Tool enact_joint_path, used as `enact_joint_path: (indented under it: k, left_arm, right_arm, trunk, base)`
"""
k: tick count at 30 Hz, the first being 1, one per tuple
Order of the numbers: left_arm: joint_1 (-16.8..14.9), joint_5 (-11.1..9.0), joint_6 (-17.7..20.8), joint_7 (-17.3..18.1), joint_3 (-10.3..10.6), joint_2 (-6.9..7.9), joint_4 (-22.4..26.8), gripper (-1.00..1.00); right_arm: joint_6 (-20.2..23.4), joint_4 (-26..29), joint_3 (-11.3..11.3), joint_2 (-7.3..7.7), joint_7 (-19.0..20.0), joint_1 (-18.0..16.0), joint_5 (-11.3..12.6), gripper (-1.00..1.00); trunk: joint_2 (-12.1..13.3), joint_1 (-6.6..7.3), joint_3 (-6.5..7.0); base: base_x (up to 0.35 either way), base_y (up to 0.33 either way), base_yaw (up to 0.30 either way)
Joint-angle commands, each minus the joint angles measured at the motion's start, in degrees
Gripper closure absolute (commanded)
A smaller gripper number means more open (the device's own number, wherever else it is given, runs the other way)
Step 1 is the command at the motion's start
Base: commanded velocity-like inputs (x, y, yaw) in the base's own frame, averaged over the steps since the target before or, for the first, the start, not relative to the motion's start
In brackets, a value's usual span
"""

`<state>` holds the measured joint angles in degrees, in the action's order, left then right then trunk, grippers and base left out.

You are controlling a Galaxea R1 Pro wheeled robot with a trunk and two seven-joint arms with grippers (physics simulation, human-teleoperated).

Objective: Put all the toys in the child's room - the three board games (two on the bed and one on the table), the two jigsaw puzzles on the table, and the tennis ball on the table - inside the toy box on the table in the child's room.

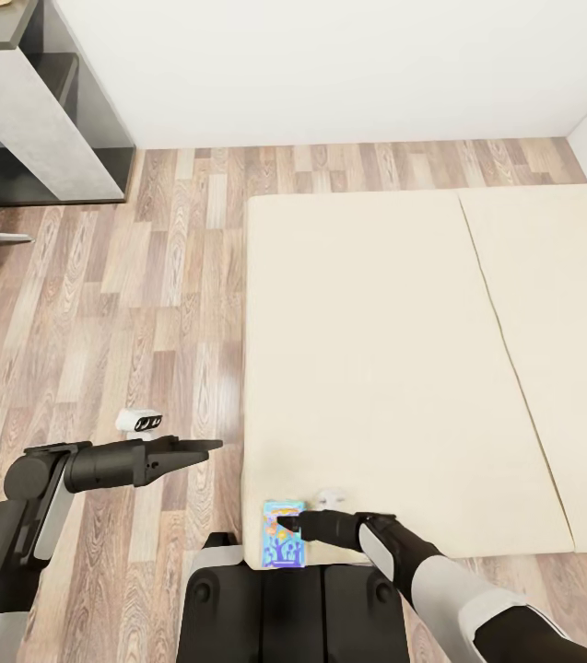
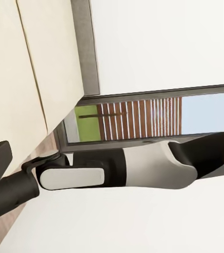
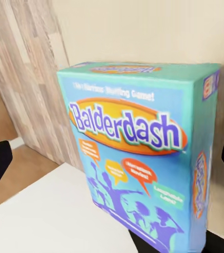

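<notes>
At the frame's bottom centre, the right gripper (image 1: 286,528) straddles the teal Balderdash board game box (image 1: 283,534), jaws spread, unclenched; closing off-centre could push it off the cream bed (image 1: 376,368).

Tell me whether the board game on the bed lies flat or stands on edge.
Flat. In the head view the board game shows its full printed cover upward at the bed's near corner, with the right pincer over it.

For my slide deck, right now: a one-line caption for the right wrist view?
Teal Balderdash board game lying on the cream bed, framed between the right gripper's open jaws.
</notes>
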<state>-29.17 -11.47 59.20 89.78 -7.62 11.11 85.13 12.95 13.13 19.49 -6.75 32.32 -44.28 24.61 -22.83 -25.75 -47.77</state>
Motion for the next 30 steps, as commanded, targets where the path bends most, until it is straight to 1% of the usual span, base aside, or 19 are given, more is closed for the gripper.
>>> enact_joint_path:
  k: [1, 5, 10, 16, 30]
  left_arm:
    - [0.0, 0.0, 0.6, 0.2, 0.0, 0.03, 0.0, -1.0]
    - [0.0, 0.0, 0.6, 0.2, 0.0, 0.04, 0.0, -1.0]
    - [0.0, 0.0, 0.6, 0.2, 0.0, 0.05, 0.0, -1.0]
    - [0.0, 0.0, 0.6, 0.2, 0.0, 0.05, -0.1, -1.0]
    - [0.0, 0.0, 0.6, 0.2, 0.0, 0.05, -0.1, -1.0]
  right_arm:
    - [0.6, 0.4, 0.2, -0.03, 0.0, 0.0, 0.5, -1.0]
    - [1.4, 1.0, 0.2, -0.32, -0.2, 0.0, 0.6, -1.0]
    - [3.6, 1.1, 0.3, -1.16, -0.7, 0.0, 0.5, -1.0]
    - [4.6, 1.1, 0.3, -1.8, -2.3, 0.0, 0.5, -1.0]
    - [4.9, 0.6, 0.3, -1.95, -3.8, 0.0, 0.5, -1.0]
  trunk:
    - [-0.1, -0.03, -0.06]
    - [-0.1, -0.03, -0.06]
    - [-0.1, -0.03, -0.06]
    - [-0.1, -0.03, -0.06]
    - [-0.1, -0.03, -0.06]
  base:
    - [0.0, 0.0, 0.0]
    - [0.0, 0.0, 0.0]
    - [0.0, 0.0, 0.0]
    - [0.0, 0.0, 0.0]
    - [0.0, 0.0, 0.0]
